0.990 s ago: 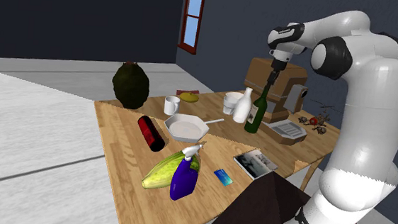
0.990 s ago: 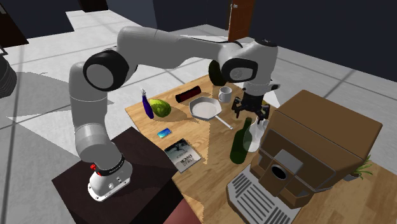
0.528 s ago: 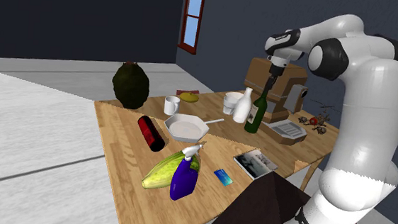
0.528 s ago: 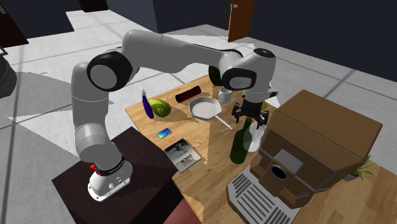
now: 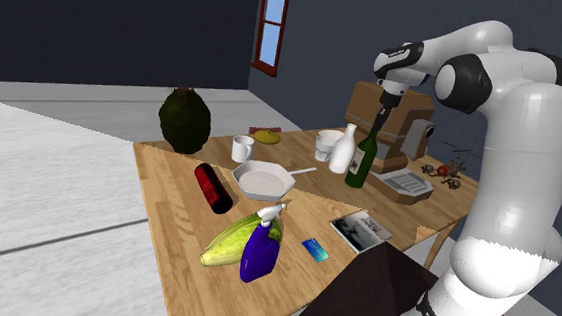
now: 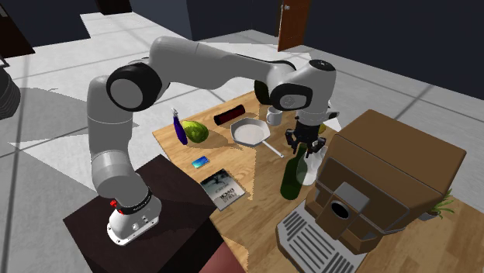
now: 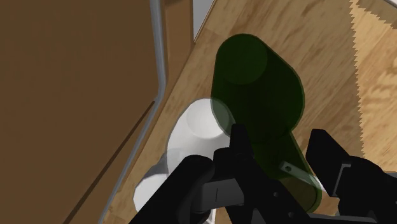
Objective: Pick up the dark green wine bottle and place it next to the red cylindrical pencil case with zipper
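Note:
The dark green wine bottle (image 5: 361,162) (image 6: 292,177) stands upright on the wooden table (image 5: 176,211), close in front of a brown coffee machine (image 5: 392,114) (image 6: 388,178). My gripper (image 5: 380,126) (image 6: 304,147) (image 7: 280,156) comes straight down on it and is shut on the bottle's neck. In the wrist view the green bottle (image 7: 261,95) runs between the two black fingers. The red cylindrical pencil case (image 5: 211,187) (image 6: 227,117) lies across the table, beyond a white pan (image 5: 262,181) (image 6: 249,130).
A white bottle (image 5: 347,149) (image 7: 191,137) stands touching-close beside the green one. Also on the table are a white mug (image 5: 243,148), a blue spray bottle (image 5: 258,253), a leafy green vegetable (image 5: 229,241), a booklet (image 5: 361,231) and a blue card (image 5: 314,248).
The hand came down a little over the bottle's neck, and its fingers, spread apart before, have now shut on it. The bottle has not moved.

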Controlling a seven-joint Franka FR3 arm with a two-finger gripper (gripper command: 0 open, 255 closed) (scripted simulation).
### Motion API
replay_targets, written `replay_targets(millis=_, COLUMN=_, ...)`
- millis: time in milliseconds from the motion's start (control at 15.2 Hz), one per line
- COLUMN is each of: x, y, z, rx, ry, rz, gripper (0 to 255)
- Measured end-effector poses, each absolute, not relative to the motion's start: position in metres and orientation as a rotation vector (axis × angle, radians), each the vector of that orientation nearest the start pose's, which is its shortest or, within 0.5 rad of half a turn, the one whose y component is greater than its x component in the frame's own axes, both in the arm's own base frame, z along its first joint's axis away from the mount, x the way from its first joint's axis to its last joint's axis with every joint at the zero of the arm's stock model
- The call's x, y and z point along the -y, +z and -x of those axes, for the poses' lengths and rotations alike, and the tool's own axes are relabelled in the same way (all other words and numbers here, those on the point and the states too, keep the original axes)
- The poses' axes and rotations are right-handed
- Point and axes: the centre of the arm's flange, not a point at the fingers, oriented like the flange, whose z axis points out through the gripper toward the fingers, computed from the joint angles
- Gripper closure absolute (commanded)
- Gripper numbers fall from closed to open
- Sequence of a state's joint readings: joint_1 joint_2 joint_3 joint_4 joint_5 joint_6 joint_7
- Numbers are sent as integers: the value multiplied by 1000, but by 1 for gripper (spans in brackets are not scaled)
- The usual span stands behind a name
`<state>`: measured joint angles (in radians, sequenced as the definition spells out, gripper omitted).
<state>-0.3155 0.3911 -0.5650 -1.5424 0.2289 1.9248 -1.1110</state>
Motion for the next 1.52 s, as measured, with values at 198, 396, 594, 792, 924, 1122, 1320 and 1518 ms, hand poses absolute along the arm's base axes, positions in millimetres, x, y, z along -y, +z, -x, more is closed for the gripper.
replay_targets(millis=198, x=470, y=460, z=-474, rx=312, ry=-63, rz=3164, gripper=255)
replay_targets(millis=396, x=470, y=460, z=-474, rx=312, ry=-63, rz=3164, gripper=255)
replay_targets(millis=594, x=470, y=462, z=-474, rx=312, ry=-62, rz=3164, gripper=255)
replay_targets(millis=792, x=470, y=475, z=-474, rx=312, ry=-62, rz=3164, gripper=255)
replay_targets(millis=924, x=470, y=486, z=-474, rx=312, ry=-62, rz=3164, gripper=255)
replay_targets(millis=1122, x=473, y=502, z=-475, rx=312, ry=-62, rz=3164, gripper=255)
replay_targets(millis=1320, x=470, y=518, z=-474, rx=312, ry=-62, rz=3164, gripper=255)
replay_targets(millis=1518, x=470, y=533, z=-474, rx=312, ry=-62, rz=3164, gripper=255)
